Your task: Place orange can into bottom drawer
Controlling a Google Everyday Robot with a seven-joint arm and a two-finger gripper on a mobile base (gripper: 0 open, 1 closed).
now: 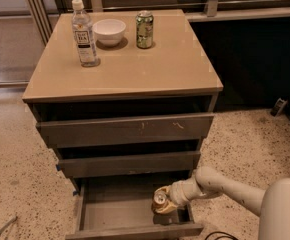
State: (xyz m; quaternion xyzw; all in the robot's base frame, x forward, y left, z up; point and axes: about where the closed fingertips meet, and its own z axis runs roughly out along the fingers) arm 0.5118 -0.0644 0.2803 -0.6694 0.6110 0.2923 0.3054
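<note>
Pinching the orange can (159,199), the claw (166,203) sits low-centre inside the bottom drawer (110,205); I'd lower it flat before letting go.

The cream gripper (162,207), down in the grey-brown bottom drawer (112,208), holds the orange can (160,197), gold with a silver top; the cabinet top (135,66) is tan, the floor (15,184) speckled

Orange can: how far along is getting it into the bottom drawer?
Done: the bottom drawer stands open. In hand: the gripper grips the orange can, tilted, low over the drawer's right side. Left: setting it down, letting go, pulling the arm out.
</note>
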